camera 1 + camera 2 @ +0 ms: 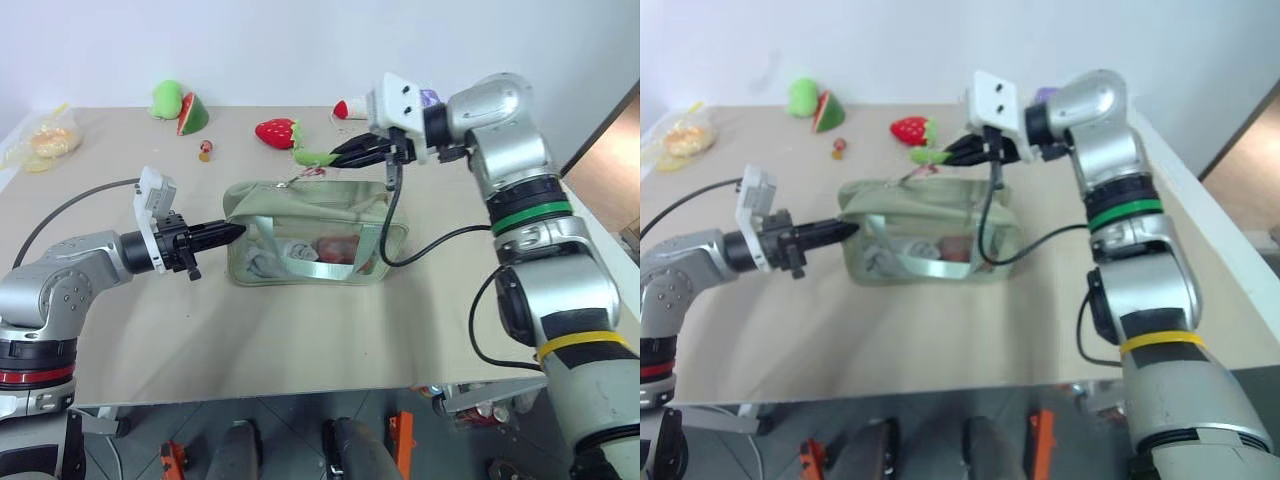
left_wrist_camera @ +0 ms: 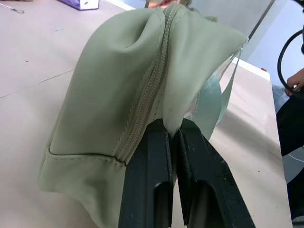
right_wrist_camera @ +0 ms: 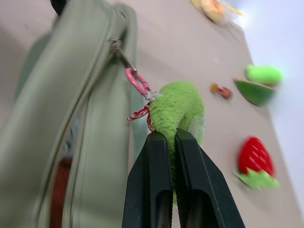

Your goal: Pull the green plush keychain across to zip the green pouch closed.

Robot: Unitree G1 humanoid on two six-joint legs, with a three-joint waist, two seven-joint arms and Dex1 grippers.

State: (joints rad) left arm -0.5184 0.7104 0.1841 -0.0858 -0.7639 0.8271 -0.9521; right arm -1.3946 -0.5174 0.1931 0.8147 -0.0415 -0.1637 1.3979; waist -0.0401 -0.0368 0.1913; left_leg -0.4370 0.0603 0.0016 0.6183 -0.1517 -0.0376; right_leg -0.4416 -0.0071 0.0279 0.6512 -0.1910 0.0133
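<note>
Where the clear side panel faces the head camera, the contents of the green pouch [image 1: 305, 232] on the desk [image 1: 300, 330] are hard to identify. The left pincer [image 1: 236, 230], level, is clamped on the pouch's end fabric. The right pincer [image 1: 335, 155], angled slightly down, grips the green plush keychain [image 3: 179, 110] above the pouch's top edge.

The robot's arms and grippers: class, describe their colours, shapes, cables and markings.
Both arms are rounded silver-grey segments. The right arm wears a green band and yellow tape; the left arm a red band. Each black two-fingered gripper, left gripper and right gripper, carries a white wrist block and black cable.
</note>
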